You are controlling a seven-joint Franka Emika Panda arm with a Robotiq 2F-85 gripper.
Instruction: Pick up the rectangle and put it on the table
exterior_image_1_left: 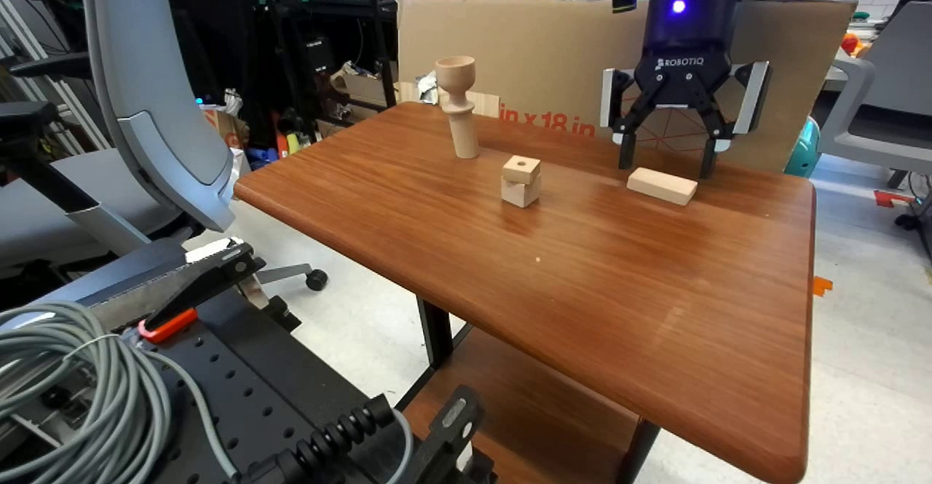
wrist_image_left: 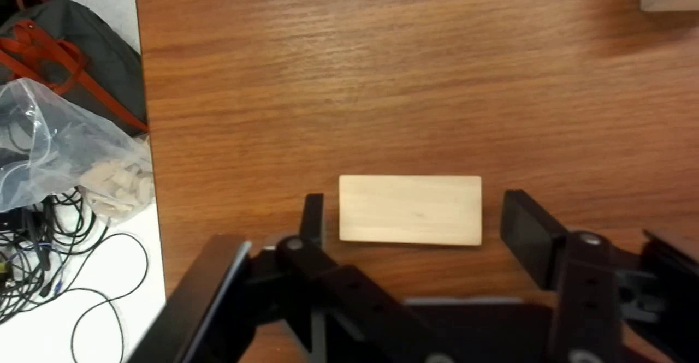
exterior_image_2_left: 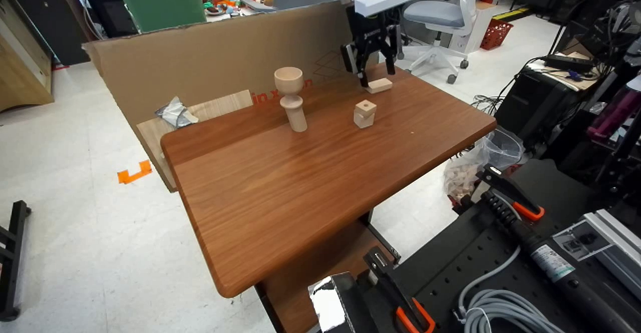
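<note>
gripper [exterior_image_1_left: 667,161] at the far right of the table [exterior_image_1_left: 619,302] in both exterior views, pointing down, with jaws parted. between the fingertips [wrist_image_left: 313,215] in the wrist view — the rectangle [wrist_image_left: 409,209], flat on the table, with a visible gap at each short end; fingertip height above the table, hard to tell. to the left of the rectangle in both exterior views, a small wooden stack [exterior_image_1_left: 520,183] with a hole in its top; farther left and toward the far edge, a goblet-shaped wooden piece [exterior_image_1_left: 459,107], standing. beyond the far edge — cardboard [exterior_image_2_left: 215,67] with red print.
</note>
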